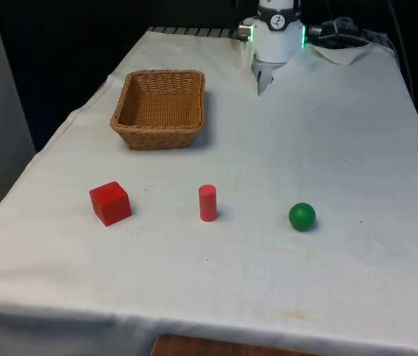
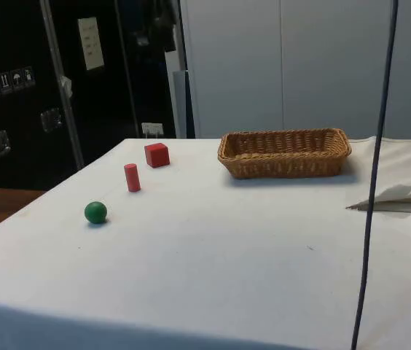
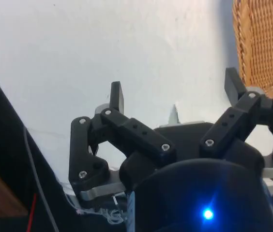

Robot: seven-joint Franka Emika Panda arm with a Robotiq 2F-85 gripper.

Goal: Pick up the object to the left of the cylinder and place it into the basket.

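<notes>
Cube [image 1: 110, 202], red, is the thing at the left of the cylinder [image 1: 207, 202] in the front view, and it lies on the white cloth [image 1: 327, 148] near the table's front edge, free of any hold.

The gripper [image 3: 175, 92] hangs above bare cloth at the far end of the table, around 12 o'clock from the table's middle in the front view. Its two black fingers [image 3: 116, 96] stand wide apart and nothing is between them. In the wrist view only white cloth lies under the fingers, and a corner of the basket [image 3: 262, 43] shows just beside one fingertip.

The basket [image 1: 160, 108] is wicker, long and shallow, and empty inside. In the front view it sits at about 8 o'clock from the gripper, near it but apart.

Further out, three things lie in one row across the table, well apart from each other. The cube is at about 6 o'clock from the basket. The cylinder, also red, stands upright at 3 o'clock from the cube. A green ball [image 1: 302, 216] rests at 3 o'clock from the cylinder.

In the side view the row runs the other way: ball [image 2: 95, 212] nearest, then cylinder [image 2: 132, 177], then cube [image 2: 157, 154], with the basket [image 2: 284, 152] to the right of them.
</notes>
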